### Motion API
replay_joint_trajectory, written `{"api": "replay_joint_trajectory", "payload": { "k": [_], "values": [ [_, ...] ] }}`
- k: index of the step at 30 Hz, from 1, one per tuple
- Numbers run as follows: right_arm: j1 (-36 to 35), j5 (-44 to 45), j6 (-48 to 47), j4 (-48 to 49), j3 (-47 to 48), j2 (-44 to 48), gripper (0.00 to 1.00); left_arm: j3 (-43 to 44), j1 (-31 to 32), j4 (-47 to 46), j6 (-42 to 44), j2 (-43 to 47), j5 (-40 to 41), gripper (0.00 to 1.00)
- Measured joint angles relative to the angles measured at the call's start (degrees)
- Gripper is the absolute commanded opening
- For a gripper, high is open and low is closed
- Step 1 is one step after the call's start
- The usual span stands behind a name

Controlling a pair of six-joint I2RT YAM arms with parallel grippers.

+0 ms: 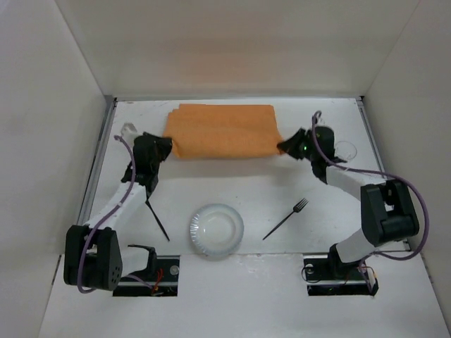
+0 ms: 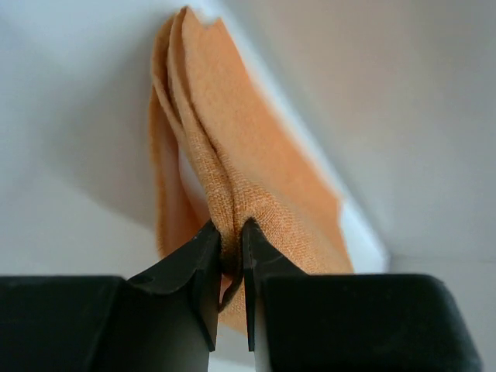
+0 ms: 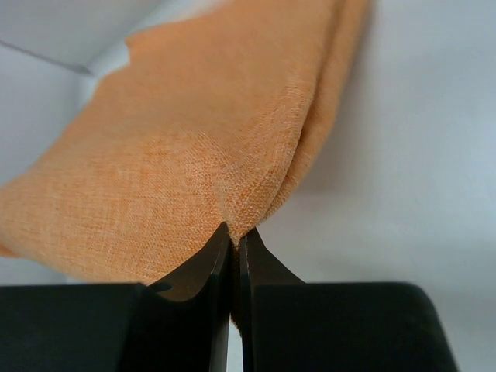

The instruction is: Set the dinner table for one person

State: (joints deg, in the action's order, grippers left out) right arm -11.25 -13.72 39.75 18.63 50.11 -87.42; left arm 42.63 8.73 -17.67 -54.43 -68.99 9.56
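Note:
An orange cloth placemat (image 1: 222,131) lies folded at the back of the white dinner table (image 1: 232,184). My left gripper (image 1: 168,146) is shut on its near left corner; the cloth (image 2: 232,170) rises folded from between the fingers. My right gripper (image 1: 284,147) is shut on its near right corner, and the cloth (image 3: 186,155) spreads left from the fingers. A clear plate (image 1: 215,230) sits at the front middle. A black knife (image 1: 156,219) lies left of it, a black fork (image 1: 286,218) right of it. A clear glass (image 1: 345,150) stands behind my right arm.
White panels wall the table on three sides, with metal rails (image 1: 97,162) along the side edges.

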Motion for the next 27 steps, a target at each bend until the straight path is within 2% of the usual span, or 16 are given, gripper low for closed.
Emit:
{"api": "replay_joint_trajectory", "payload": {
  "k": [2, 4, 7, 11, 16, 18, 20, 21, 24, 27],
  "values": [
    [-0.09, 0.15, 2.03, -0.44, -8.5, -1.36, 0.11, -7.45, 1.31, 0.37, -0.26, -0.57, 0.09, 0.06],
    [0.04, 0.2, 3.45, -1.62, -13.11, -1.27, 0.17, -12.44, 2.25, 1.86, -0.44, -0.52, -0.04, 0.08],
    [0.17, 0.7, 4.04, -2.19, -14.49, 0.92, 0.34, -15.82, 2.36, 3.26, -0.42, 1.84, -0.15, 0.15],
    [1.25, 3.5, 3.23, -4.13, -15.39, 10.01, 0.45, -18.1, 1.55, 5.07, 0.04, 11.13, -0.2, 0.36],
    [1.29, 10.1, 2.08, -10.82, -16.22, 21.42, 0.47, -19.8, 0.63, 12.17, -0.04, 25.57, 1.14, 0.42],
    [0.17, 13.07, 1.4, -13.0, -16.06, 24.06, 0.38, -19.71, 0.85, 14.78, 0.0, 30.21, 2.25, 0.43],
    [-2.64, 15.39, 0.79, -14.88, -15.1, 24.24, 0.22, -19.28, 1.92, 16.59, 0.02, 31.93, 3.56, 0.44],
    [-4.72, 16.2, 0.52, -15.5, -14.21, 23.23, 0.17, -18.73, 2.95, 16.92, 0.04, 31.36, 3.96, 0.44],
    [-9.75, 17.97, 0.85, -15.63, -11.56, 18.05, 0.2, -16.5, 8.24, 16.0, 0.0, 23.61, 4.96, 0.44],
    [-11.34, 20.79, 1.97, -16.15, -11.17, 13.29, 0.43, -15.17, 13.27, 12.2, -0.02, 11.93, 5.51, 0.43]
  ]
}}
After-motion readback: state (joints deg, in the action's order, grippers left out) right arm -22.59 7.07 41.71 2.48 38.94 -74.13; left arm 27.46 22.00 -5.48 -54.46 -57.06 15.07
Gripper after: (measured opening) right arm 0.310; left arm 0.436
